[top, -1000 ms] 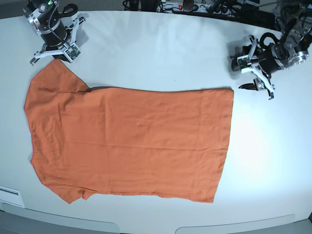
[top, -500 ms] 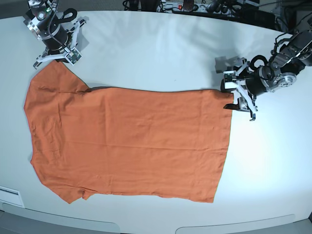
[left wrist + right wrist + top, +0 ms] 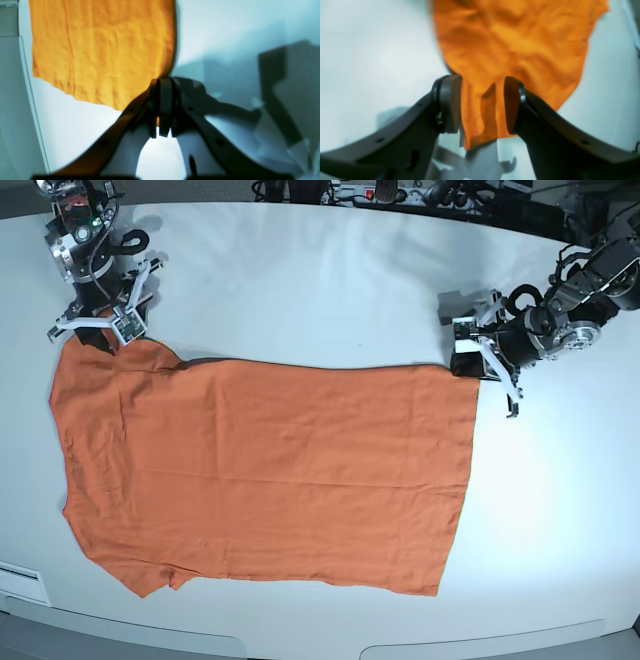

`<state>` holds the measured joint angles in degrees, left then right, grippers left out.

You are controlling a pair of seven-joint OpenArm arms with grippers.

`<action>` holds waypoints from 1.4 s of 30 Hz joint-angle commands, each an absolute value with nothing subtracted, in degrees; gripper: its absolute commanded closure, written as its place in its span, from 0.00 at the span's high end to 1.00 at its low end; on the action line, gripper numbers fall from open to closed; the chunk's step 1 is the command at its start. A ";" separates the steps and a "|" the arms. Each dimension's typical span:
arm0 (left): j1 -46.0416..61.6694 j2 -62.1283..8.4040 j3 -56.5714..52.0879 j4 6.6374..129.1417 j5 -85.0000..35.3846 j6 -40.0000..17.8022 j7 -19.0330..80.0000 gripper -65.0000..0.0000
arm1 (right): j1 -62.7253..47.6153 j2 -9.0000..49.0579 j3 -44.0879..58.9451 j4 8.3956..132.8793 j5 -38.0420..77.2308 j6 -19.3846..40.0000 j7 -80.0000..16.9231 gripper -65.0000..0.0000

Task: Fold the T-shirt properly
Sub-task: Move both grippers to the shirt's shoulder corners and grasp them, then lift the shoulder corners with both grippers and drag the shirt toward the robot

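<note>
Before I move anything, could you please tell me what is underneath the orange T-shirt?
The T-shirt lies on the white table, which shows all around its edges. Whatever is directly beneath the fabric is covered, so I can't tell.

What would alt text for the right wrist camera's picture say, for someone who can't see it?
Close-up of an orange T-shirt lying on a pale table, one narrow corner of it between the two dark, parted fingers of the right gripper. The cloth has soft creases and spreads away toward the top right, slightly blurred.
</note>
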<state>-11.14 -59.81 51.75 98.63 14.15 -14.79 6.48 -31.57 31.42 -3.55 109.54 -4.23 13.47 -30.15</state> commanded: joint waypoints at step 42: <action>7.07 -73.84 51.68 132.18 21.47 -5.04 32.97 0.00 | -56.14 36.38 -3.31 124.79 -18.55 6.26 -45.32 0.00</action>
<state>7.35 -72.55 52.05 131.26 21.08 -5.63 33.08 -55.51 35.77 -3.66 123.76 -17.85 6.55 -44.84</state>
